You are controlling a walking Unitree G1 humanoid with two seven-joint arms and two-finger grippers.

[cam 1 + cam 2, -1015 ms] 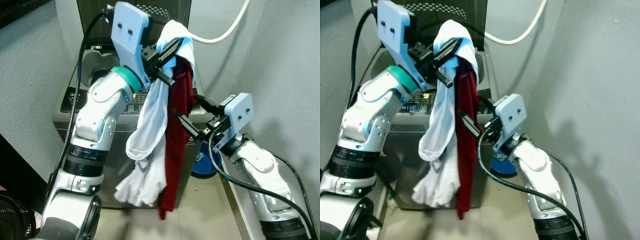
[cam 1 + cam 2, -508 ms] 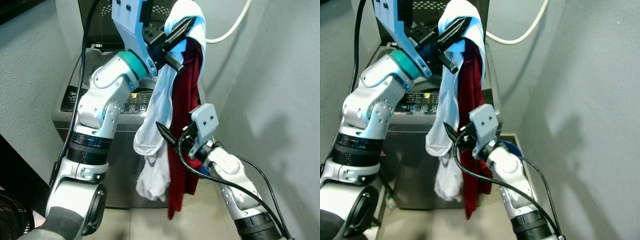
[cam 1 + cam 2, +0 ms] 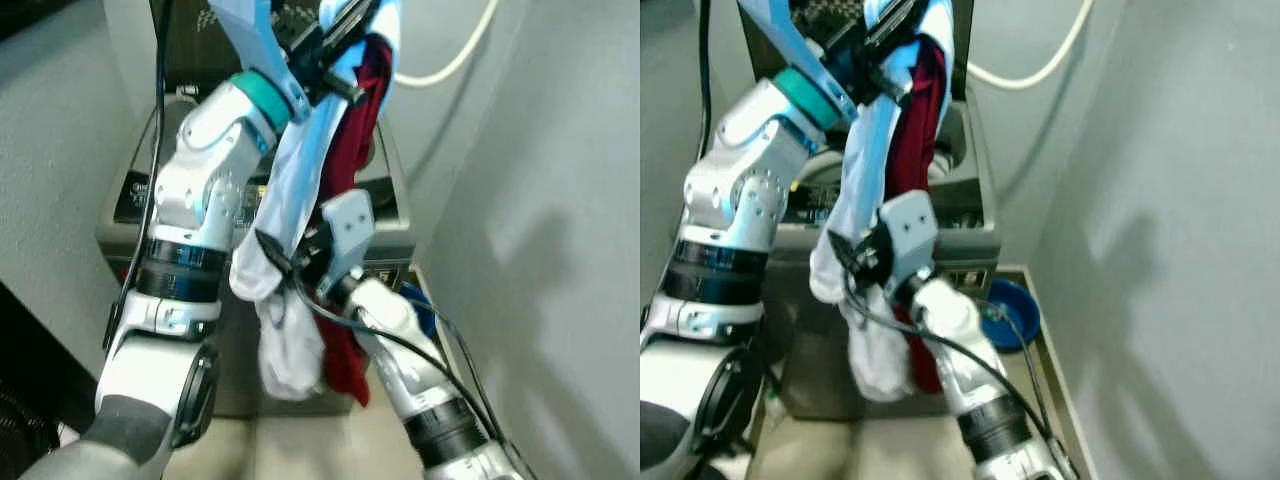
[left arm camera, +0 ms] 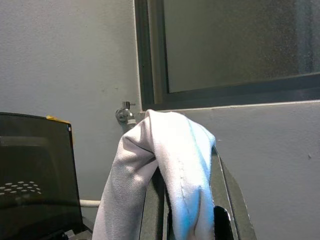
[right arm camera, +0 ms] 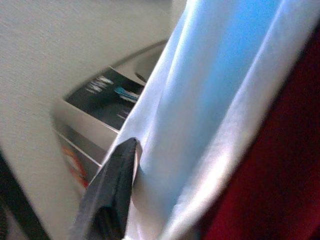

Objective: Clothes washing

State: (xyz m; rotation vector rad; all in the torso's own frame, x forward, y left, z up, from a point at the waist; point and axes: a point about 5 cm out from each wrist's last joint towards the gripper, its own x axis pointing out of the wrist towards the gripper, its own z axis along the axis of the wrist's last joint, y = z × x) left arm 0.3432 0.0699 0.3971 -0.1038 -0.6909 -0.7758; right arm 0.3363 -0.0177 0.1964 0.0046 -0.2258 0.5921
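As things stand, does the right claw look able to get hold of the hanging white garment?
Probably yes. The right claw is already up against the white garment, which hangs free from the raised left claw before the washing machine, with nothing between them.

The left arm is built of rounded silver-grey shells, with a teal ring at the wrist and black banded joints lower down. A pale blue-grey plate sits above that ring, and a black cable runs along the arm's outer side. Near the shoulder the casing turns dark grey and round. The right arm has the same silver shells, a black ribbed joint, a pale blue-grey block at the wrist and a looping black cable. Each pincer has long, narrow black fingers, tapering toward the tip.
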